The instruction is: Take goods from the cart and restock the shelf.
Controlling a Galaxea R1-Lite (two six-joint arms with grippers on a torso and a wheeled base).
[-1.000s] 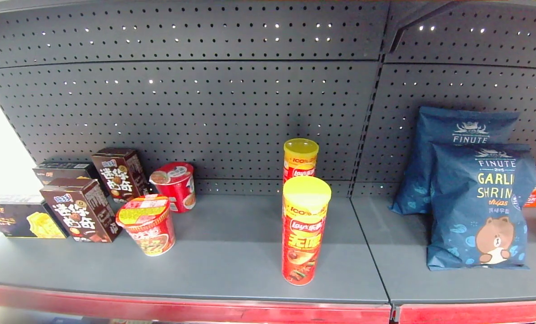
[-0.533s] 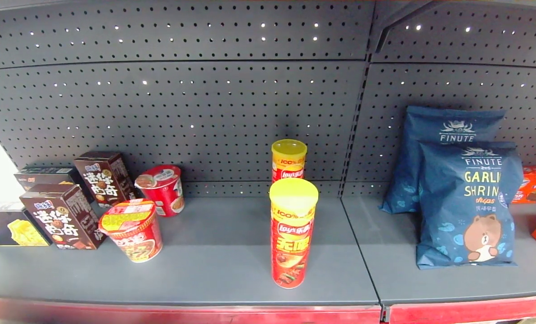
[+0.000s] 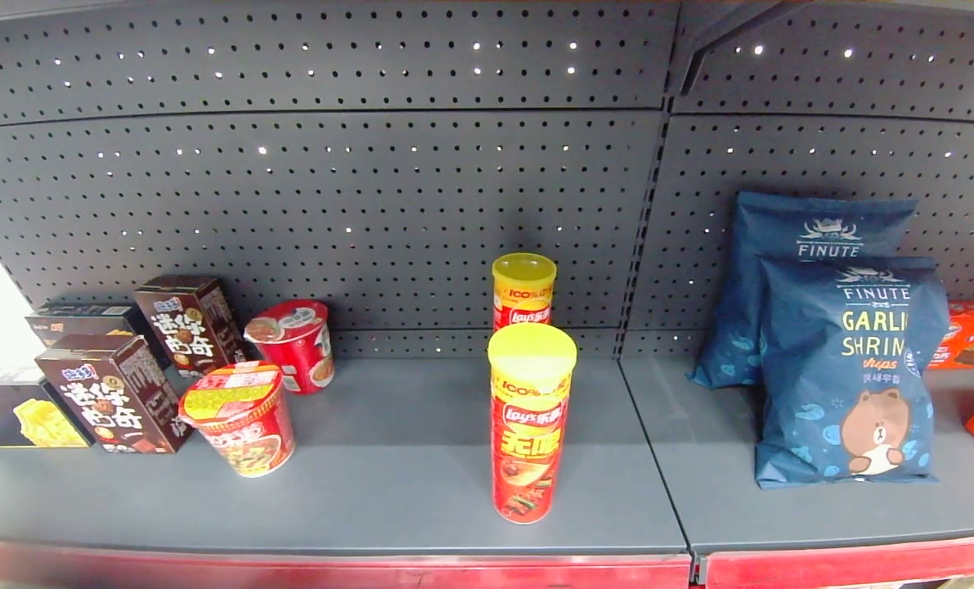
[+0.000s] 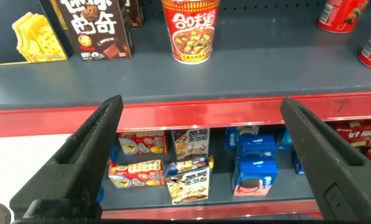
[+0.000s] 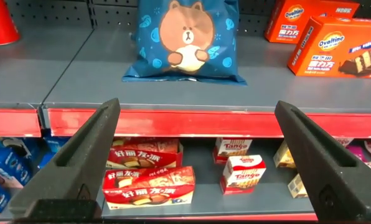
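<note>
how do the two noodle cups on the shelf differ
The front noodle cup has a yellow patch on its lid; the rear noodle cup has a mostly red lid. The front one stands nearer the shelf edge, the rear one nearer the pegboard. Both are red and sealed.

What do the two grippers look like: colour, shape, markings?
The left gripper and the right gripper look alike: each has two long, matte black fingers with a grainy surface, broad at the base and tapering to the tip. Each finger has a shallow rectangular recess partway along it.
</note>
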